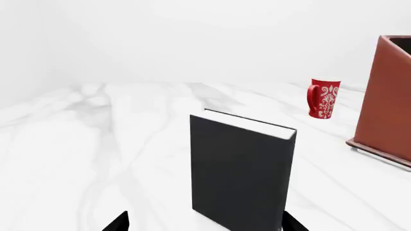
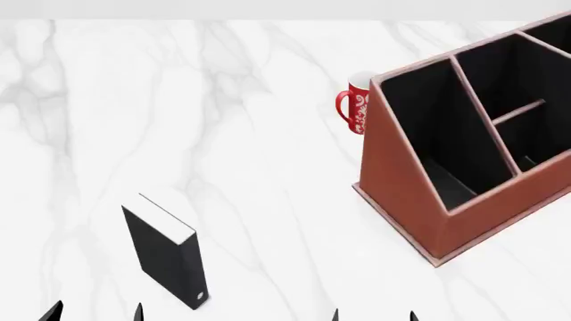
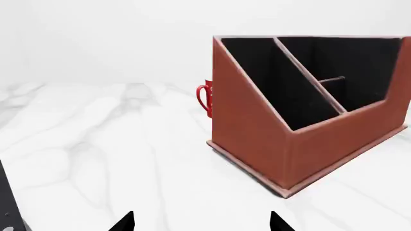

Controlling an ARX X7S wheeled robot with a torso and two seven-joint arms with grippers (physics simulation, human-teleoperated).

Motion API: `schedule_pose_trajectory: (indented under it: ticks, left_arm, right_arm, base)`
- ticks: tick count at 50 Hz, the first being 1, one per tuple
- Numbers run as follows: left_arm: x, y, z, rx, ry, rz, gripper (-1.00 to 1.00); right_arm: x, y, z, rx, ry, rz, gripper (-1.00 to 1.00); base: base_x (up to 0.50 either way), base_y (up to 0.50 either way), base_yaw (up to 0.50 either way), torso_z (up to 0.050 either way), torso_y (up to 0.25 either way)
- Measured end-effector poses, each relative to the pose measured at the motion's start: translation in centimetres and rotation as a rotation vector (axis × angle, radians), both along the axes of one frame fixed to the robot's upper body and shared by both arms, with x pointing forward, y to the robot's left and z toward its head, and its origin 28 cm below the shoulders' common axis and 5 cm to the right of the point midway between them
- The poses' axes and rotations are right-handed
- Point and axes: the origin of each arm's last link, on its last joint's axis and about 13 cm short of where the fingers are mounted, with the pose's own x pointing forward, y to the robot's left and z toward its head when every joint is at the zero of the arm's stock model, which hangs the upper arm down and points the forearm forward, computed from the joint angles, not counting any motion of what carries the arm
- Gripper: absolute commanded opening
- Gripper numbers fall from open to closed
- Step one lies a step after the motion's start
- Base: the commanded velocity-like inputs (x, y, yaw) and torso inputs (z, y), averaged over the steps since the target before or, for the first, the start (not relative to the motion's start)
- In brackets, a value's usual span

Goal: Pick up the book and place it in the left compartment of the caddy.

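Note:
The black book (image 2: pixel 165 251) stands upright on the white marble table, white page edges up and a pale emblem low on its spine. It stands large in the left wrist view (image 1: pixel 241 173). My left gripper (image 2: pixel 96 313) is open and empty, just short of the book, not touching it; its tips (image 1: pixel 205 224) show wide apart. The reddish-brown caddy (image 2: pixel 419 194) stands at the right, and its long left compartment (image 2: pixel 437 140) is empty. My right gripper (image 2: pixel 375 315) is open and empty, facing the caddy (image 3: pixel 257 130) from a distance. The book's edge (image 3: pixel 5 202) shows in the right wrist view.
A red-and-white mug (image 2: pixel 355 107) stands just behind the caddy's left wall; it also shows in the left wrist view (image 1: pixel 323 98) and the right wrist view (image 3: pixel 205 98). Bare marble tabletop (image 2: pixel 267 187) lies between the book and the caddy.

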Motion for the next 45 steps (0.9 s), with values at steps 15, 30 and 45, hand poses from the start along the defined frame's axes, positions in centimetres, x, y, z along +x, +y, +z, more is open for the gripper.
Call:
schedule_pose_trajectory:
  ticks: [15, 30, 45]
  left_arm:
    - [0.0, 0.0, 0.0, 0.003, 0.000, -0.001, 1.00]
    - [-0.1, -0.1, 0.1, 0.052, 0.017, 0.012, 1.00]
    - [-0.7, 0.1, 2.5, 0.069, -0.036, 0.031, 1.00]
  right_arm:
    - [0.0, 0.1, 0.1, -0.005, -0.004, 0.003, 1.00]
    - [0.0, -0.1, 0.1, 0.006, -0.009, 0.000, 1.00]
    - [0.1, -0.1, 2.1, 0.017, -0.058, -0.005, 1.00]
  base:
    - [0.00, 0.00, 0.00, 0.000, 0.000]
    - [0.00, 0.00, 0.00, 0.000, 0.000]
    - [0.00, 0.00, 0.00, 0.000, 0.000]
